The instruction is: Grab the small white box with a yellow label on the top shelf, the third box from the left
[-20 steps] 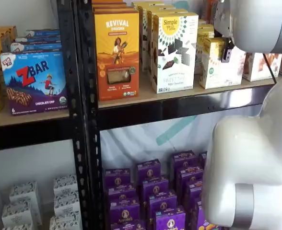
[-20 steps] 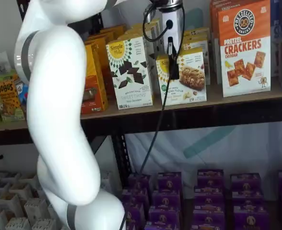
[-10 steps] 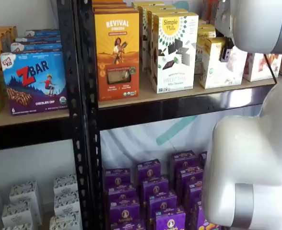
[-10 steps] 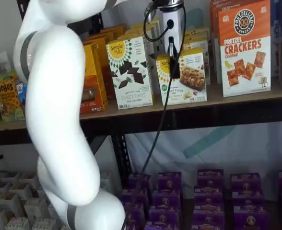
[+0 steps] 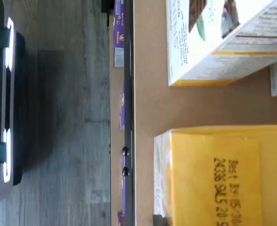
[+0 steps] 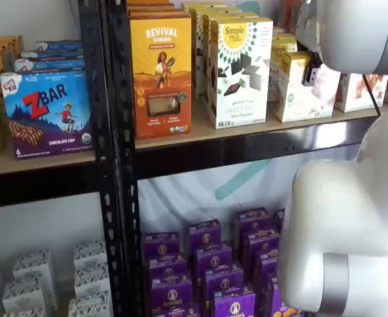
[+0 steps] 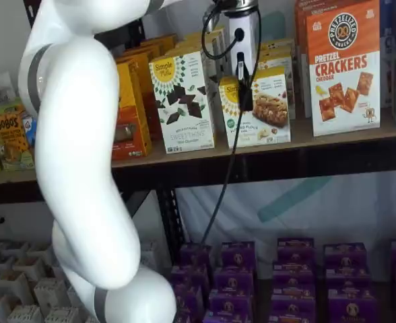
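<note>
The small white box (image 7: 262, 111) with its yellow top flap stands on the top shelf (image 7: 333, 134) to the right of the taller Simple Mills box (image 7: 182, 101). My gripper (image 7: 244, 86) comes down from above, and its black fingers are shut on the box's top. In a shelf view the same small white box (image 6: 299, 92) leans slightly, with a black finger (image 6: 311, 71) against its upper side. The wrist view looks straight down on the yellow flap (image 5: 223, 179) with a printed date. The pale shelf board (image 5: 148, 94) shows around it.
An orange Revival box (image 6: 161, 66) stands left of the Simple Mills box (image 6: 240, 66). A Pretzel Crackers box (image 7: 343, 67) stands to the right. More boxes are lined up behind. Purple boxes (image 7: 238, 276) fill the shelf below. The white arm (image 7: 83, 155) fills much of both shelf views.
The fingers have closed on the small white box's top. The box has tipped a little and sits at the same height as a second ago.
</note>
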You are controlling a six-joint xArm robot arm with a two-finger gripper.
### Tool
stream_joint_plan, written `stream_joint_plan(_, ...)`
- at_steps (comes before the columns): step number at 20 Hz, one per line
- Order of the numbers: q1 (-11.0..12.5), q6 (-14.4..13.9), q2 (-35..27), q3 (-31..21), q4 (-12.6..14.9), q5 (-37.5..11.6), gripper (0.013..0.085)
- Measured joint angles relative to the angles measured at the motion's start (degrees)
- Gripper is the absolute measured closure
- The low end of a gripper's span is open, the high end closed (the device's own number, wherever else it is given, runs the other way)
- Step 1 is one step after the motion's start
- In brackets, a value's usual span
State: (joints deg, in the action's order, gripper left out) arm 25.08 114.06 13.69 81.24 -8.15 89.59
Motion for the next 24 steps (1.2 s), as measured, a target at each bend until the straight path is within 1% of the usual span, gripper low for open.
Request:
stream_joint_plan(4,0.26,0.21,-0.09,0.15,-0.11,0.32,0.061)
stream_joint_plan(5,0.3,0.26,-0.12,0.22,-0.08,0.47,0.065)
stream_joint_plan(6,0.31,0.27,-0.13,0.24,0.05,0.52,0.065)
stream_joint_plan(10,0.37,0.2,-0.55,1.48,0.36,2.9,0.065)
stream_joint_plan(12,0.42,0.09,-0.33,2.11,0.41,4.89,0.065)
stream_joint_plan(16,0.53,-0.02,2.82,0.46,0.48,7.24,0.065)
stream_joint_plan(24,1.23,0.28,11.26,-5.22,0.44,11.24,0.065)
